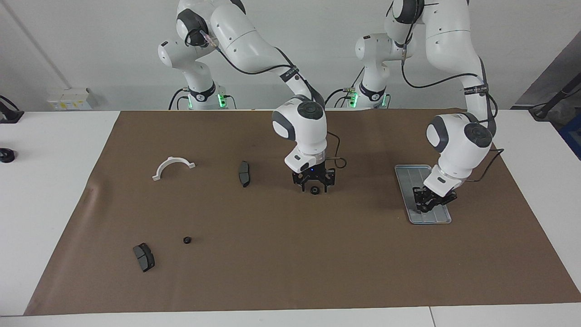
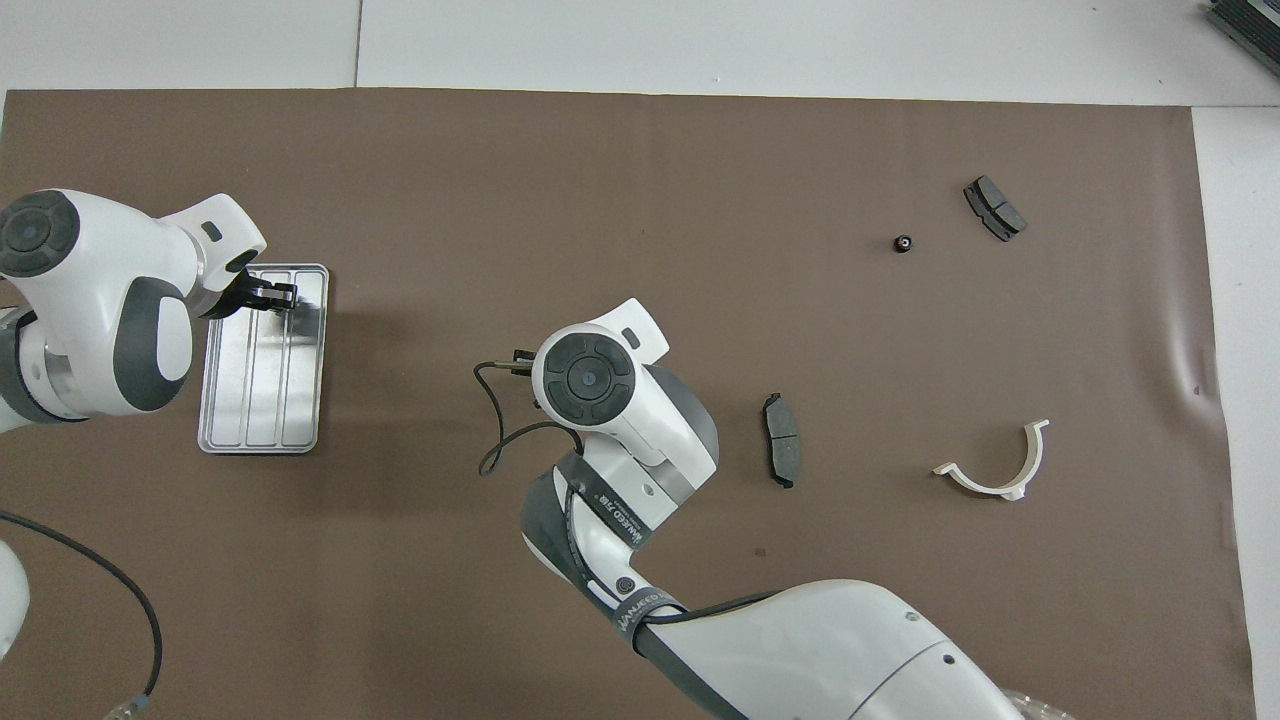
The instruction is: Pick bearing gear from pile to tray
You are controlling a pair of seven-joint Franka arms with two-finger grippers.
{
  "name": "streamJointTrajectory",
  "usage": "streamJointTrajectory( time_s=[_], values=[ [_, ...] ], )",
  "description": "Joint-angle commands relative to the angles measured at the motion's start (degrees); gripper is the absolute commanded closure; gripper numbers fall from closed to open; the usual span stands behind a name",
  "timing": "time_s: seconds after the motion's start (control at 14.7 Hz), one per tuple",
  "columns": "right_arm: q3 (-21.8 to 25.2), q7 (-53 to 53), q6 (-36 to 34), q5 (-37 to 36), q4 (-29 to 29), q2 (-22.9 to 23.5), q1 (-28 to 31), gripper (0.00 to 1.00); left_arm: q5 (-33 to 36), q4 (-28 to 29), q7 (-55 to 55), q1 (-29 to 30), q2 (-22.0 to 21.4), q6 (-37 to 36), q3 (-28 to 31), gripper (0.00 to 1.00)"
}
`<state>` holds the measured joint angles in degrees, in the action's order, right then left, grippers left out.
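Right gripper (image 1: 313,185): hung low over the middle of the brown mat (image 1: 295,281), pointing straight down, its fingers spread wide above a small black gear (image 1: 313,190); in the overhead view the arm's own wrist hid both.
Gear below the right gripper: lay on the mat, not held.
White half-ring bracket (image 1: 173,166): lay on the mat toward the right arm's end of the table, among the parts nearest the robots.
First brake pad (image 1: 244,173): lay dark grey and flat between the bracket and the right gripper.
Tray (image 1: 410,175): rested on the mat toward the left arm's end, well apart from the scattered parts; its ridged floor showed nothing in it.
Left gripper (image 1: 428,200): was over the tray's farther half, tilted; its fingers were partly closed.
Loose gear (image 1: 186,240): lay alone on the mat, farther from the robots than the bracket.
Second brake pad (image 1: 144,257): lay beside the loose gear, farthest of the parts from the robots.
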<state>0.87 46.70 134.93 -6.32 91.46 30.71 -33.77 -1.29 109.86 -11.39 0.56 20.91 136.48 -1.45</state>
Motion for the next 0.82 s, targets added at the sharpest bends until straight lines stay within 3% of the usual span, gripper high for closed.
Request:
streamJointTrajectory(
  time_s=[0.0, 0.41, 0.75],
  values=[
    [-1.1, -13.2, -5.0, -0.4, 1.4, -4.3, 7.9, 0.0, -1.2, 0.0, -1.4, 0.3, -0.5, 0.9, -0.3, 0.0],
    [-1.2, -44.1, -6.3, 4.9, 1.0, -3.5, 23.0, 0.0, -1.1, 0.2, 1.0, -2.8, -6.1, -2.6, 0.0, 0.0],
    [-1.2, -60.3, -4.6, 7.3, -0.8, 1.9, 29.5, 0.0, 4.7, -0.1, 15.5, -11.0, -6.1, -2.5, 0.0, 0.0]
  ],
)
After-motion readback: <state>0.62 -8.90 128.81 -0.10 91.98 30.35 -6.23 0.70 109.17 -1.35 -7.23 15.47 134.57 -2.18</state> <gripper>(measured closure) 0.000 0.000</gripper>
